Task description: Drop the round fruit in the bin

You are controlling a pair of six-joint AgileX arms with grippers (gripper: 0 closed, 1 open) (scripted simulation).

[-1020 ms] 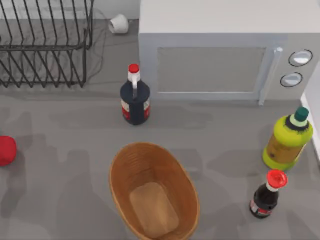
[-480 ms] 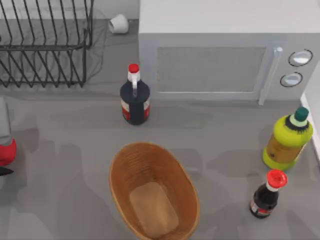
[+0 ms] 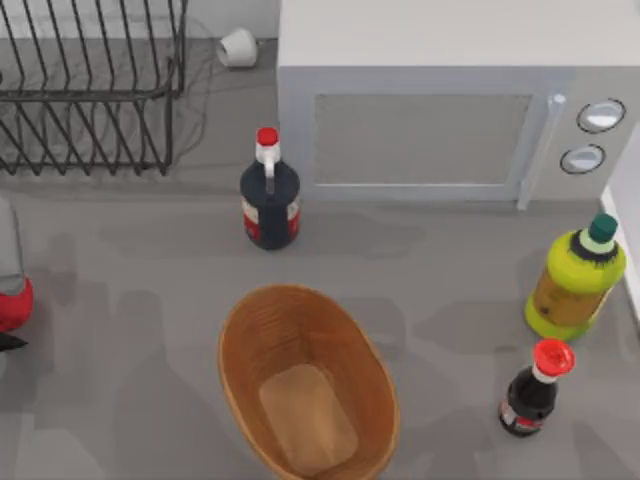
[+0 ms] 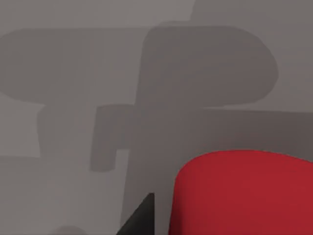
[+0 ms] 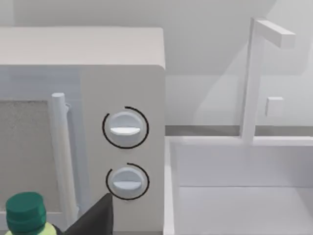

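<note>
A rendered kitchen: a microwave (image 3: 440,100) stands far right, a black wire dish rack (image 3: 90,90) far left, sauce bottles (image 3: 270,195) on the grey table (image 3: 150,300).

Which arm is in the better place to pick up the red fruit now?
The left. The left gripper is already at the round fruit at the table's left edge, with the fruit close in its wrist view. The right wrist view faces the microwave, far from it.

Even, soft light; faint blurry shadows across the grey table (image 3: 150,300).
</note>
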